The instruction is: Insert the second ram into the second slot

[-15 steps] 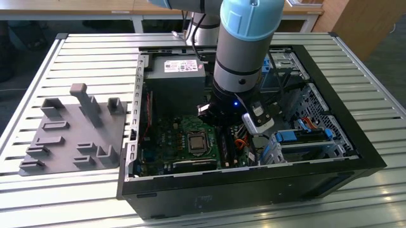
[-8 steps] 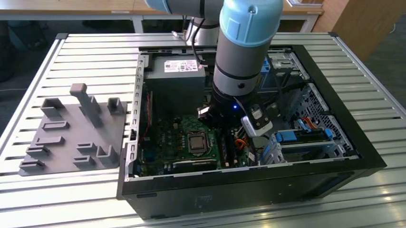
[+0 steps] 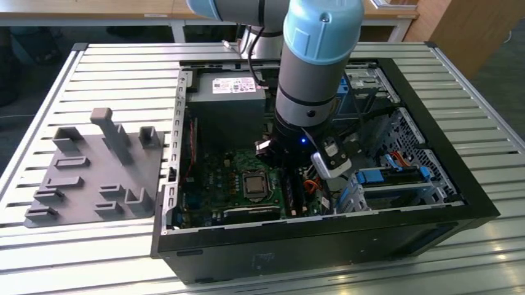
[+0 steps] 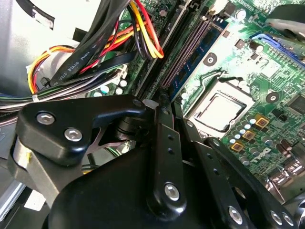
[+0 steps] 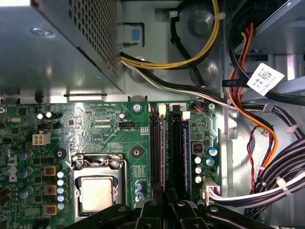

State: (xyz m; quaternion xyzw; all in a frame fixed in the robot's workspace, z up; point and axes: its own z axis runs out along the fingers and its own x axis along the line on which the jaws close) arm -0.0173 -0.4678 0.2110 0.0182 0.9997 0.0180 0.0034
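Observation:
The second ram (image 5: 186, 143) is a thin blue board standing on edge in a memory slot beside the processor socket (image 5: 97, 191). In the second wrist view the ram (image 4: 204, 46) runs along the dark slots (image 4: 186, 52), away from my gripper (image 4: 155, 107). My gripper (image 5: 167, 210) hangs low over the near end of the two slots (image 5: 157, 143). Whether it touches the board is hidden by its own black links. In the exterior view the gripper (image 3: 289, 184) is down inside the open computer case (image 3: 459, 184), above the green motherboard (image 3: 221, 178).
Black, yellow and orange cable bundles (image 5: 267, 157) crowd one side of the slots. The grey power supply (image 3: 230, 107) fills the case's far left corner in the exterior view. Blue drive-bay latches (image 3: 377, 176) sit at the exterior view's right. A grey holder tray (image 3: 90, 172) lies outside the case at that view's left.

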